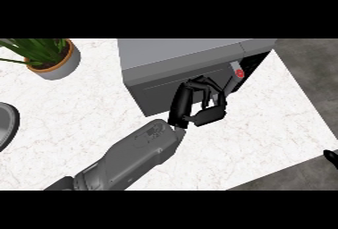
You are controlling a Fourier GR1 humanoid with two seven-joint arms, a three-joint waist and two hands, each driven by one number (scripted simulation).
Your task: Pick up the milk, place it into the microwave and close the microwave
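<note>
The grey microwave (pixel 191 51) stands at the back of the counter, and its dark door (pixel 155 91) lies nearly flat against its front. My left hand (pixel 188 105) rests against the right part of that door, fingers loosely bent and holding nothing. No milk is in sight. A small white and red patch (pixel 239 71) shows in the black strip at the microwave's right end; I cannot tell what it is. Only a black tip of my right hand (pixel 331 157) shows at the right edge.
A potted green plant (pixel 54 60) stands at the back left. A round metal rim (pixel 8 125) pokes in at the left edge. The white marble counter (pixel 264 120) ends at the right and front right, with dark floor beyond.
</note>
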